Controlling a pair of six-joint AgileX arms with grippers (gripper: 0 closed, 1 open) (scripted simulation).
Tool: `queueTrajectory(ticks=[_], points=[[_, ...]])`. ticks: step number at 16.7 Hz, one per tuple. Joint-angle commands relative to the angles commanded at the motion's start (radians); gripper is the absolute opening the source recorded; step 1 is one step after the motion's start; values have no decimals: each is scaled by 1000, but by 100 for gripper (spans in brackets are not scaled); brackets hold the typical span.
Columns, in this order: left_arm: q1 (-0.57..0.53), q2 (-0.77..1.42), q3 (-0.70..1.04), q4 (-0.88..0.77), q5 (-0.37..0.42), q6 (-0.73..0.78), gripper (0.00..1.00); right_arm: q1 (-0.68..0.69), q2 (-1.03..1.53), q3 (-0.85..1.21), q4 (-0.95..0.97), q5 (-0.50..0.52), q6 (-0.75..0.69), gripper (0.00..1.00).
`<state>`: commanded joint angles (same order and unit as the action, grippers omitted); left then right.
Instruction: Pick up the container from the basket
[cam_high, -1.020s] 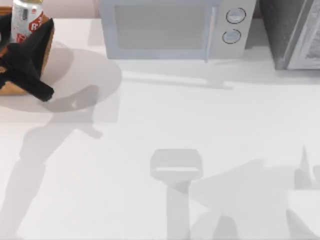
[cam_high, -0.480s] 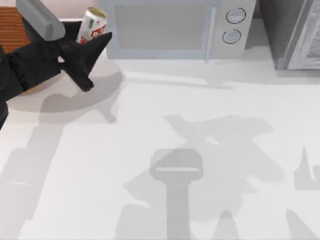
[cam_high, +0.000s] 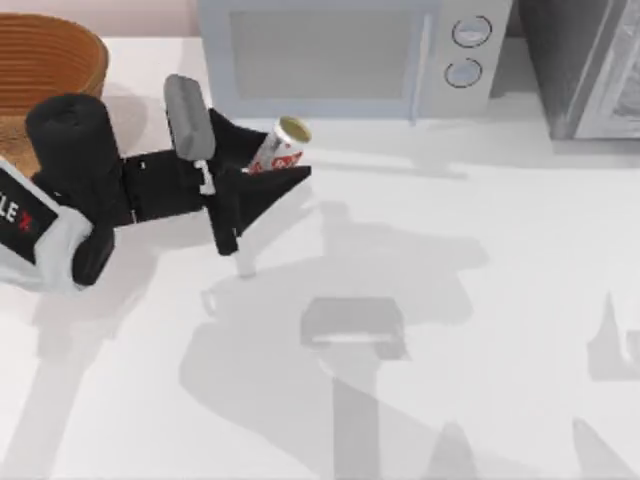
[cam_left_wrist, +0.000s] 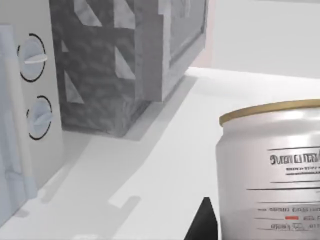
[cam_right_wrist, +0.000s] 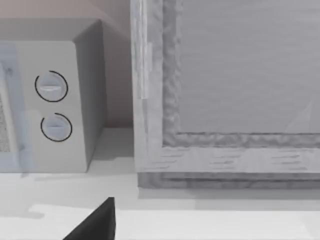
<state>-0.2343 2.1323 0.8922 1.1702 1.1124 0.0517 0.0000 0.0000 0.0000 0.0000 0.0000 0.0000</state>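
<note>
Silver-white cylindrical can (cam_high: 279, 147) with red markings sits clamped in the left claw (cam_high: 272, 172) over the white counter (cam_high: 450, 250), right of the woven orange-brown basket (cam_high: 50, 60); the left wrist view reveals its printed label.

Your container (cam_high: 279, 146) is a small silver-white can with red markings and a pale yellowish round top. It's tilted, top leaning toward about 1 o'clock, clamped between the black fingers of the left gripper (cam_high: 268, 168), well clear of the basket. Up close on the left wrist camera you get its silvery wall (cam_left_wrist: 272, 175) with fine print. The basket (cam_high: 60, 60), round orange-brown ribbed wicker, sits at 10 o'clock on the counter.
</note>
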Motion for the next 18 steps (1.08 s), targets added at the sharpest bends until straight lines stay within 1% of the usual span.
queueTrajectory(ticks=[4, 8, 11, 16, 18], points=[[-21, 185, 79, 126, 137, -2, 0, 0, 0, 0, 0, 0, 0, 100], [-23, 315, 130, 211, 221, -6, 0, 0, 0, 0, 0, 0, 0, 100], [-21, 366, 151, 243, 251, -9, 0, 0, 0, 0, 0, 0, 0, 100], [-21, 366, 151, 243, 251, -9, 0, 0, 0, 0, 0, 0, 0, 100], [-21, 366, 151, 243, 251, -9, 15, 0, 0, 0, 0, 0, 0, 100]])
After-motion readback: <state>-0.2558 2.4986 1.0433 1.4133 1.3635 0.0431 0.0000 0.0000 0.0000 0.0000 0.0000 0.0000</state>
